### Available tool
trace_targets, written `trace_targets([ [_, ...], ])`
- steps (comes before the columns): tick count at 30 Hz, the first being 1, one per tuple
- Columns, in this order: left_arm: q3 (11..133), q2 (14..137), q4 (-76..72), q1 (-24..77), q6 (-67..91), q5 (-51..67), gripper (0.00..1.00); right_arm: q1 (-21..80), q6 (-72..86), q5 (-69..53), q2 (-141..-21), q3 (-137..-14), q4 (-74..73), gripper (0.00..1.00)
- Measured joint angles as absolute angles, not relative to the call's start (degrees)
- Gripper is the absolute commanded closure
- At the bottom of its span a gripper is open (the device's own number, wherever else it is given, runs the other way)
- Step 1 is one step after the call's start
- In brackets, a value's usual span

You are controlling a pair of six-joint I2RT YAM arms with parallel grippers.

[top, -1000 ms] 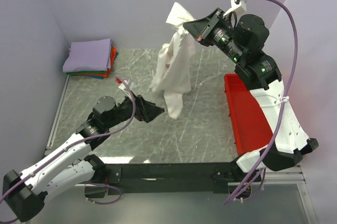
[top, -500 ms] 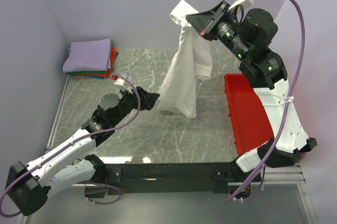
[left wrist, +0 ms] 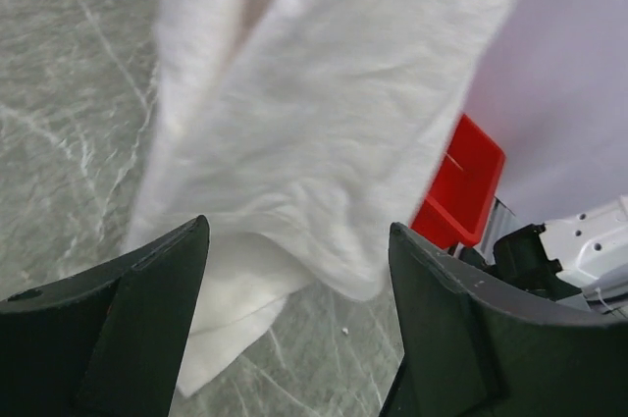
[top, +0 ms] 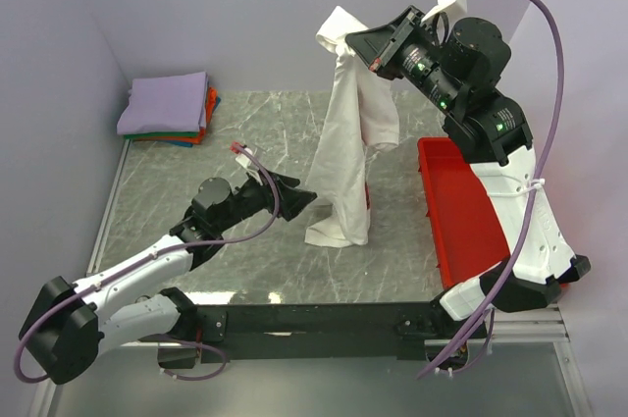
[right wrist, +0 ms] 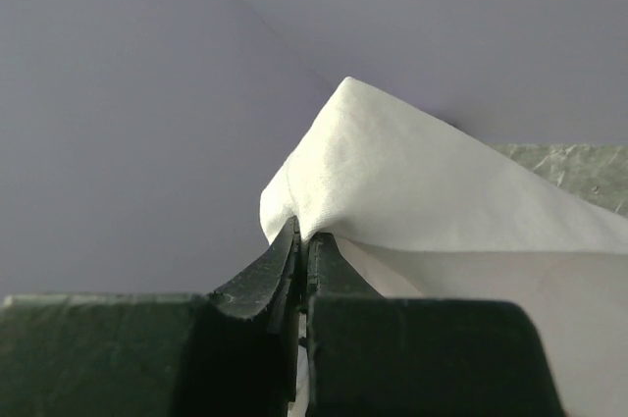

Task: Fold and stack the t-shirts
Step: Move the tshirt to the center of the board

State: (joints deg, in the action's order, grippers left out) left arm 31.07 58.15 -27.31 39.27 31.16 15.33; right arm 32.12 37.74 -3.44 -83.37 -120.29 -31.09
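There is one red tray [top: 461, 226]. Just left of the tray hangs one white t-shirt [top: 343, 142]. Far left of the tray lie four folded t-shirts [top: 167, 103] in one stack. There are two arms: the left arm [top: 147, 270] and the right arm [top: 510, 191].

Bright, soft, even light; pale glare along the bench's [top: 265, 132] near edge; white t-shirt [left wrist: 334, 123] blurred in left wrist view.

Right claw [right wrist: 301, 233] held high, pinched closed; left claw [top: 302, 193] low (jaws spread).
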Motion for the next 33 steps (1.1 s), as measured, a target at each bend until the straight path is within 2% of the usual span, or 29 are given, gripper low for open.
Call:
trace_targets([
  [6,31.2,62.7,-32.0,39.4,30.2,17.0,0.21,32.1,37.8,-3.5,-83.4,-120.3,-30.9,1.00],
  [22,33.3,65.3,-29.8,39.4,23.5,4.5,0.21,32.1,37.6,-3.5,-83.4,-120.3,-31.4,1.00],
  [33,35.5,70.0,-29.7,39.4,21.7,9.1,0.24,32.1,37.6,-3.6,-83.4,-120.3,-31.4,1.00],
])
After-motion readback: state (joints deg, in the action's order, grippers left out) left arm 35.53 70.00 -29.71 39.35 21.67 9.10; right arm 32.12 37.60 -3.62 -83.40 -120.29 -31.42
